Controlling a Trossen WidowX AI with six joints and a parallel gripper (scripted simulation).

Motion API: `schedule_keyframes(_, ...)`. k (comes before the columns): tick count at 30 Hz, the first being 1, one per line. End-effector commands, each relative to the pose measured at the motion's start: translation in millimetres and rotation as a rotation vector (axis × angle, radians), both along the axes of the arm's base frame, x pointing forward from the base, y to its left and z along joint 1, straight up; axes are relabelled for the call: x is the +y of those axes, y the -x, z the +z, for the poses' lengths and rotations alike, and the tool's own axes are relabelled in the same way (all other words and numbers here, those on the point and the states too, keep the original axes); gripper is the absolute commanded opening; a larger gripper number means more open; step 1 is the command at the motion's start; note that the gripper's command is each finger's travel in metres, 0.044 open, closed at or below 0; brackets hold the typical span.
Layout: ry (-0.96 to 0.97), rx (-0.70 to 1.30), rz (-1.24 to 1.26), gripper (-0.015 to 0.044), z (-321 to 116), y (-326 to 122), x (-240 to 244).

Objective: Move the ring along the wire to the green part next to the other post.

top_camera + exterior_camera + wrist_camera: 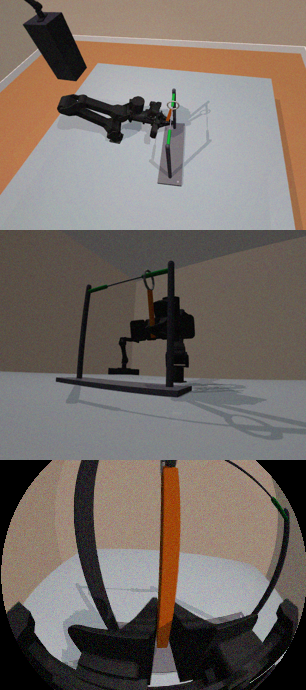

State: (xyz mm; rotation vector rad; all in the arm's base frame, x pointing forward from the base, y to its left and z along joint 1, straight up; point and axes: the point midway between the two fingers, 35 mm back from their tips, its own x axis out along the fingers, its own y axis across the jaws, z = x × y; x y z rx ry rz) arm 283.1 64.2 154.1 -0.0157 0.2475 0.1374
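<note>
The grey ring (179,105) (153,283) is around the wire at the inner end of one green part (173,97) (160,272), the far one in the top view. The wire passes through its upper half in the exterior view; I cannot tell whether they touch. The orange handle (169,115) (150,307) (170,535) points down from the ring. My gripper (170,122) (152,329) (159,601) is shut on the lower handle, below the wire. The thin grey wire (124,282) (252,477) runs to the other green part (169,137) (98,288) (280,508).
The post (175,119) (170,329) (85,510) nearer the ring stands close beside the gripper. The other post (169,162) (84,334) (285,545) stands at the opposite end of the base plate (174,154) (114,385). A black box (54,45) hangs at upper left in the top view.
</note>
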Motion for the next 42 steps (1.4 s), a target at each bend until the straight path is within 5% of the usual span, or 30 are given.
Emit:
schedule_keyframes(1, -0.003, 0.005, -0.006, -0.015, -1, 1, -1)
schedule_keyframes(14, -0.003, 0.005, -0.006, -0.015, -1, 1, -1)
schedule_keyframes(26, 0.0, 0.003, 0.0, 0.016, 0, 1, 0)
schedule_keyframes(42, -0.001, 0.006, -0.003, 0.016, 9, 26, -3)
